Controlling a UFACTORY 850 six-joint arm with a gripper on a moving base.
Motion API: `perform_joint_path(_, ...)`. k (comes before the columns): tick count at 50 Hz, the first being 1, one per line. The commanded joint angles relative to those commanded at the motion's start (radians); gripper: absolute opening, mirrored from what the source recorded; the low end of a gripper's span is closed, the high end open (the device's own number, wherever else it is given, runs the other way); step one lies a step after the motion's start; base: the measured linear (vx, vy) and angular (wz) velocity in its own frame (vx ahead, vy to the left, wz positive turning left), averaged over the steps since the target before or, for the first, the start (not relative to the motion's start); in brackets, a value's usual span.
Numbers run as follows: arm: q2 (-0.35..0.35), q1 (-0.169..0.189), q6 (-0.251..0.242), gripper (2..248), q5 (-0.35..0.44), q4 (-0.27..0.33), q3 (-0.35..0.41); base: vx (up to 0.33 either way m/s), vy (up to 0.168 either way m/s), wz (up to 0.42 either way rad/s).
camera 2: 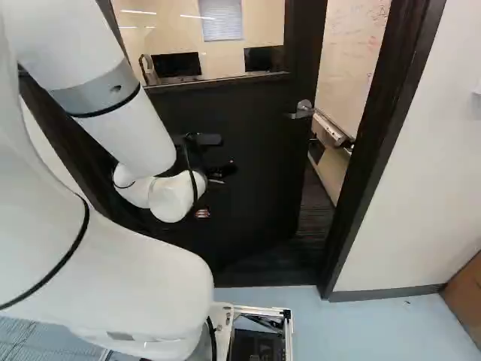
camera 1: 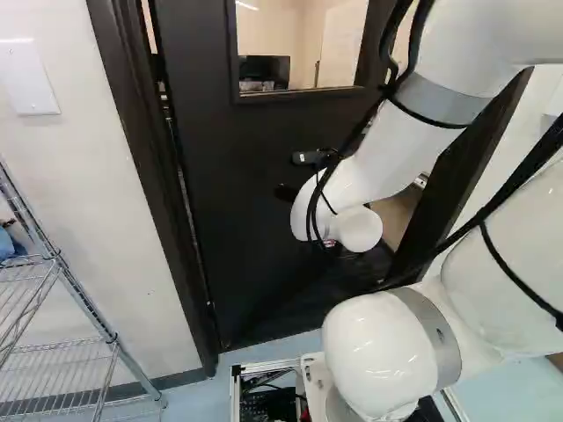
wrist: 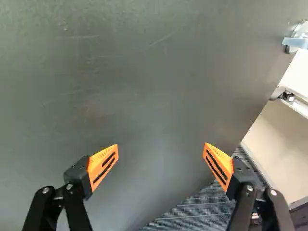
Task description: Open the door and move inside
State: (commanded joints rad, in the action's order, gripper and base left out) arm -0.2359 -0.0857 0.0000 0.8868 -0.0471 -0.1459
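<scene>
1. Left base view shows the dark door (camera 1: 255, 211) filling most of the doorway, and through its window (camera 2: 214, 34) two black monitors (camera 2: 176, 65) are seen in the right base view.
2. Door is partly open: between its free edge and the door frame (camera 2: 379, 128) there is an opening, with dark striped floor (camera 2: 312, 218) and a pale wall with red writing (camera 2: 349, 56) behind.
3. Lever handle (camera 2: 303, 110) is near this free edge, well apart from the gripper (camera 2: 222, 171), which is in front of the door's middle part.
4. Wrist view tells that the gripper (wrist: 161, 148) has its two fingers spread wide, orange pads (wrist: 103, 166) apart, nothing pinched. The door surface is ahead of them; if they touch it, I cannot tell.
5. Door itself stands in the way, because it covers the larger part of the passage. On one side the frame limits the opening.
6. Wire shelf rack (camera 1: 62, 343) stands against the wall at the left of the left base view, with a blue thing (camera 1: 10, 244) on it, and a switch plate (camera 1: 28, 77) is above.
7. Brown box (camera 2: 464, 297) is on the floor at the right of the right base view, beside the wall.
</scene>
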Motion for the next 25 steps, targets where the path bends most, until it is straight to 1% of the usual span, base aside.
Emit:
perform_joint_path(10,0.021,0.001,0.000,247,0.000,-0.023,-0.018,0.000,0.000,0.000)
perform_joint_path(25,0.073,0.004,0.000,247,0.000,-0.075,-0.065,0.000,0.000,0.000)
